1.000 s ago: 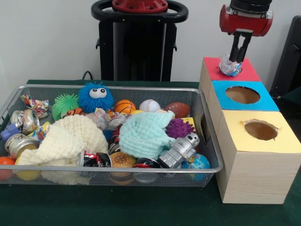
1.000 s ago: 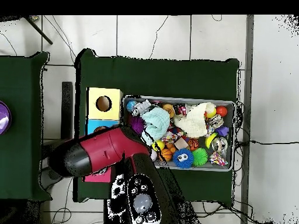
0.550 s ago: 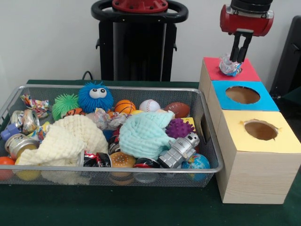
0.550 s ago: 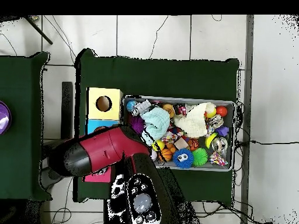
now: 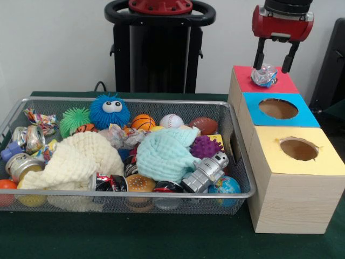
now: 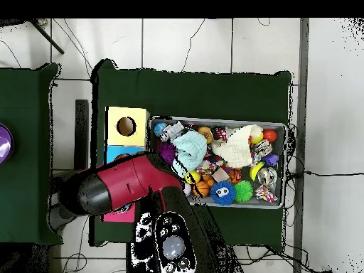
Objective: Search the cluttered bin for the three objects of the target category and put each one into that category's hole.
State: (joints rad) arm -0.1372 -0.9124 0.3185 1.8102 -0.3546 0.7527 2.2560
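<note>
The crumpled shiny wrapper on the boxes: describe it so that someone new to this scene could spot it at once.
Right of the wire mesh bin stands a row of three wooden boxes topped yellow, blue and red. On the far red-topped box, directly under the red and black gripper with its jaws spread, sits the crumpled shiny wrapper. It is the only object on any box; the other tops show bare holes.

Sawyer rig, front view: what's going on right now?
The gripper hangs open above the red box, its fingers either side of a crumpled wrapper that lies on the box's top. The wrapper has not gone into the hole. The blue box and yellow box show empty holes. The wire bin is full of balls, cloths, cans and toys.
</note>
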